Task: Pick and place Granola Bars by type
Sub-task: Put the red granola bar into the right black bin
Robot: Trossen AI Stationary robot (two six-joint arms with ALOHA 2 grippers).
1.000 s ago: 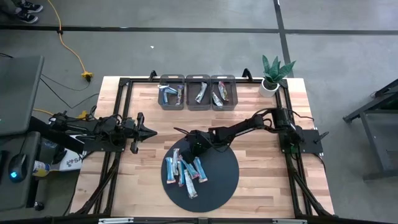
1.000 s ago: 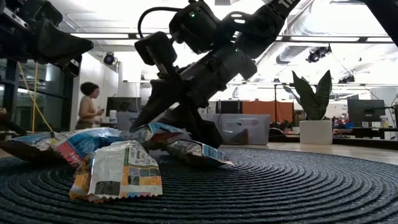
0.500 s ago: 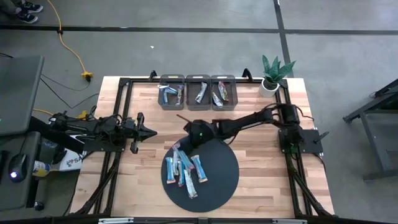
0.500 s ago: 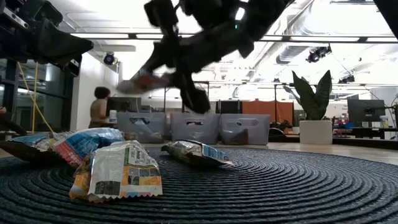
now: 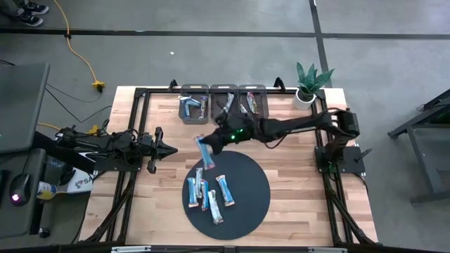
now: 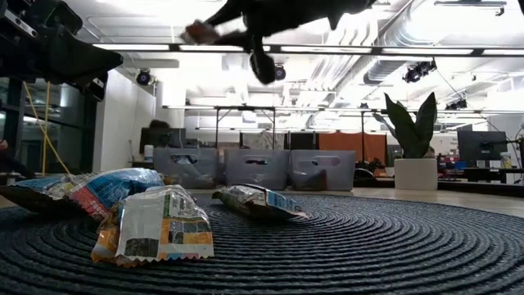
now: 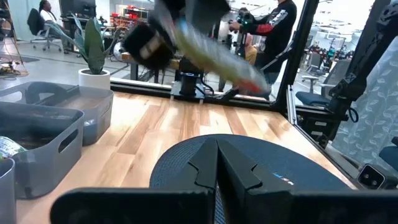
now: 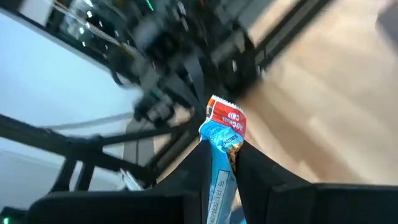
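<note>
My right gripper (image 5: pixel 209 145) is shut on a light blue granola bar (image 5: pixel 205 152) and hovers over the bare wood just beyond the far-left rim of the round dark mat (image 5: pixel 250 202). In the low view it sits high up (image 6: pixel 239 26). Several more bars (image 5: pixel 209 194) lie flat in a loose pile on the mat's left half, mostly light blue. My left gripper (image 5: pixel 169 148) is shut and waits at the table's left side, pointing toward the mat. My right gripper pinches the light blue bar between its two fingers (image 8: pixel 200 163), reaching in from the table's right. The bar's red-printed end (image 8: pixel 226 116) sticks out past the fingertips. The bar is lifted clear of mat and table, tilted in the air (image 7: pixel 214 56).
Three grey bins (image 5: pixel 195 107) (image 5: pixel 224 105) (image 5: pixel 253 104) stand in a row at the far edge, each holding bars. A potted plant (image 5: pixel 310 83) stands at the far right corner. Bare wood lies right of the mat. A person shows in the room beyond (image 7: pixel 278 25).
My right gripper has risen from the pile on the mat with the light blue bar and moved toward the far edge, off the mat's rim. The bar has gone from lying among the others to hanging clear in the air. The other bars have stayed in place.
</note>
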